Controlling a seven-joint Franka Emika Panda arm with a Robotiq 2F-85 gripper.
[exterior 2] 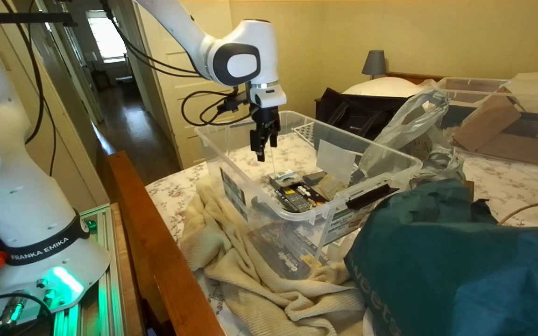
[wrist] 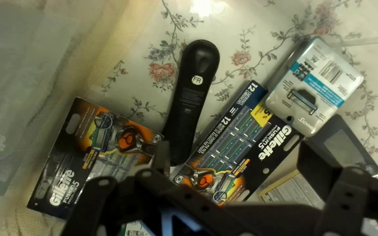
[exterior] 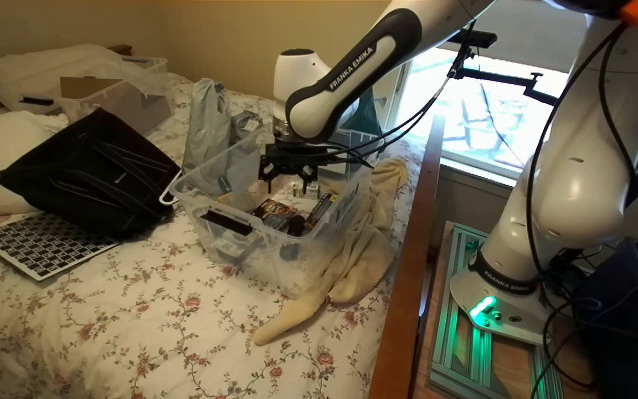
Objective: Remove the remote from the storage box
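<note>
- Your gripper (exterior: pixel 287 187) hangs over the inside of the storage box (exterior 2: pixel 292 215), pointing down; its two fingers (wrist: pixel 318 167) stand spread, with a clear gap between them.
- Your remote (wrist: pixel 194 98) lies at the bottom of the storage box, black and slim, with a round white "FR" mark on the side facing up.
- Also at the bottom of the storage box you see two Gillette packs (wrist: pixel 241 144) in black and orange and a white-and-blue razor package (wrist: pixel 313 87).
- Along the outside of the storage box you have a bunched cream blanket (exterior: pixel 371 260), in both exterior views; it shows through the clear wall too.
- Near the storage box, outside it, you find a black bag (exterior: pixel 97 172); just beside it, a gray plastic bag (exterior: pixel 208 130) and a teal bag (exterior 2: pixel 446 270).
</note>
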